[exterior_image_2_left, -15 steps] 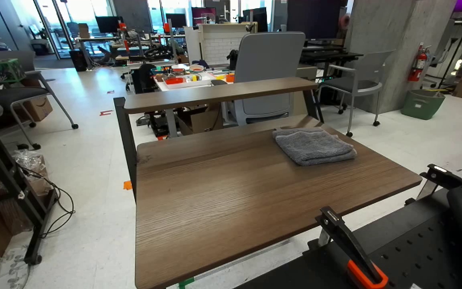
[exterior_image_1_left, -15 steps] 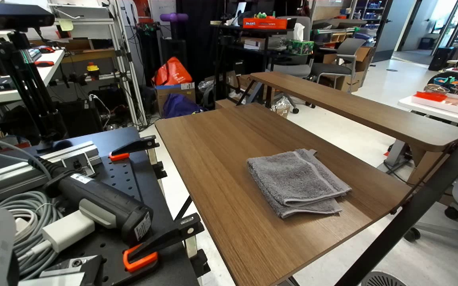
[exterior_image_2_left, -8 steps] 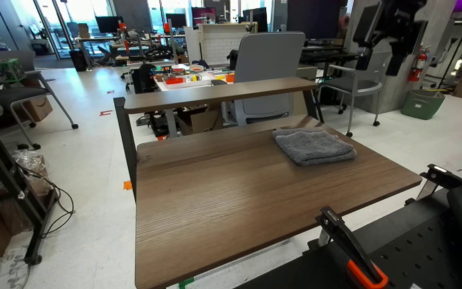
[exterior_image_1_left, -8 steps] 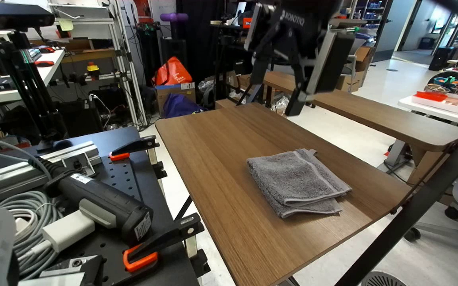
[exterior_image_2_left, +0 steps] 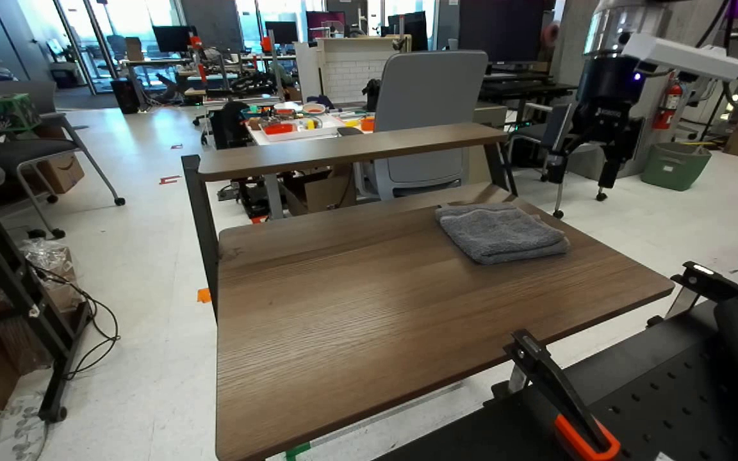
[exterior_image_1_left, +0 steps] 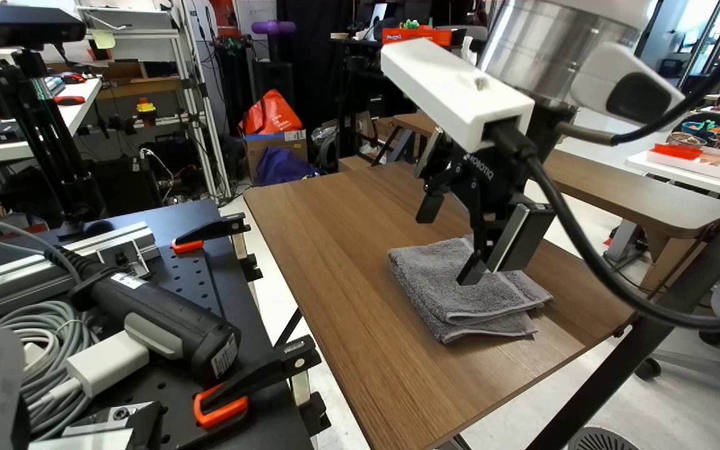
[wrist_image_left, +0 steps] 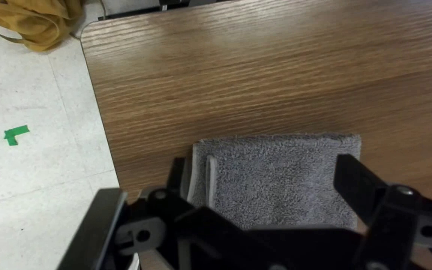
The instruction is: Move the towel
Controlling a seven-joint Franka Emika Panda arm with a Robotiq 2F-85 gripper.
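Observation:
The towel [exterior_image_1_left: 435, 281] is a grey folded cloth lying on the brown wooden table [exterior_image_1_left: 335, 250]. It also shows in an exterior view [exterior_image_2_left: 503, 234] near the table's far right part, and in the wrist view [wrist_image_left: 276, 180] between the fingers. My gripper [exterior_image_1_left: 450, 242] is open and empty. It hangs above the table, apart from the towel in an exterior view [exterior_image_2_left: 582, 174]. In the wrist view my gripper [wrist_image_left: 261, 168] spans nearly the towel's width, and its body hides the towel's near part. One fingertip [exterior_image_1_left: 471, 274] covers a bit of the towel in the other exterior view.
A raised wooden shelf [exterior_image_2_left: 350, 150] runs along one long edge of the table, held by dark posts. A black cart [exterior_image_1_left: 191, 287] with orange-handled clamps [exterior_image_2_left: 590, 438], cables [exterior_image_1_left: 63, 325] and a black tool [exterior_image_1_left: 154, 312] stands beside the table. A mustard bag [wrist_image_left: 39, 22] lies on the floor.
One second ago no arm was in view. Half a second ago the open gripper was high up; it has since come down towards the table. The towel has not moved.

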